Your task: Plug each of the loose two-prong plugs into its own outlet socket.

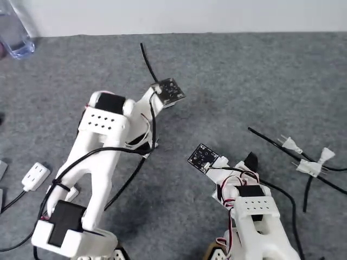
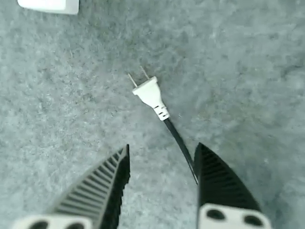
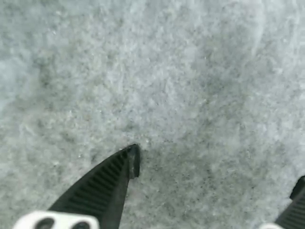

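Left end effector (image 2: 163, 149) hangs low over the grey desk (image 1: 244, 70) with its two ribbed fingers partly open and nothing between them. A white two-prong plug (image 2: 148, 91) lies flat just beyond the fingertips, prongs pointing away from them. Its black cord (image 2: 178, 140) runs back from the plug and passes close beside one finger. Right end effector (image 3: 217, 167) is spread wide and empty, over bare desk.

The outlet socket (image 1: 36, 176) sits on the near-left part of the desk, beside the base of the left arm. A second plug (image 1: 291, 144) and a third plug (image 1: 313, 167) lie far across the desk from that socket, beyond the right arm, with their cords crossing. A white block (image 2: 50, 5) lies well beyond the first plug's prongs; whether it is another socket I cannot tell.

Risks, as I judge them:
- Closing here could pinch the cord rather than the plug body, because the cord lies so near one finger.
- A grip on the smooth, narrow body could let the plug twist, leaving the prongs askew to the slots.
- The socket looks light and unfixed, so pressing prongs in may push it away.
- The crossed cords by the far plugs could drag one another.

No brand, label or writing can be read on any plug or socket.
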`<state>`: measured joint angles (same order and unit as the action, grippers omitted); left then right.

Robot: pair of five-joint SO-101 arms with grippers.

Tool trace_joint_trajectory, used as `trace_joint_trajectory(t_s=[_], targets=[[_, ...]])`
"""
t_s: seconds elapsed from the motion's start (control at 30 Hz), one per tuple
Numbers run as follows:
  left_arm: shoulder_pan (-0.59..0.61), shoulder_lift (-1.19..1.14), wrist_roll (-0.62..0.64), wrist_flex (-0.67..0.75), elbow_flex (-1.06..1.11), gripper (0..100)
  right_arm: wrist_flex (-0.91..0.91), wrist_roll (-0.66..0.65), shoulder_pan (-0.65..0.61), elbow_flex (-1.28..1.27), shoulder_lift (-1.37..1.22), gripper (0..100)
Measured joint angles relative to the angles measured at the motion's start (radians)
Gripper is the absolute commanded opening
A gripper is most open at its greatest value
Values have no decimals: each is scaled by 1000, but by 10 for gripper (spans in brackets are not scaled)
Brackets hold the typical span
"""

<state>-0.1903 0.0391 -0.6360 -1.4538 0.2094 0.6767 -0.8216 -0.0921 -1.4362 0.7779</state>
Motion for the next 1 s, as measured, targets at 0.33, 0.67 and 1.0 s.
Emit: trace_joint_trajectory(t_s=[0.33, 0.67, 1.0], targets=[[23, 0, 106, 428, 304, 171, 0, 0, 0, 0, 0, 475], [-17, -6, 140, 597, 462, 171, 0, 0, 0, 0, 0, 475], [-21, -11, 183, 631, 471, 171, 0, 0, 0, -5, 0, 475]])
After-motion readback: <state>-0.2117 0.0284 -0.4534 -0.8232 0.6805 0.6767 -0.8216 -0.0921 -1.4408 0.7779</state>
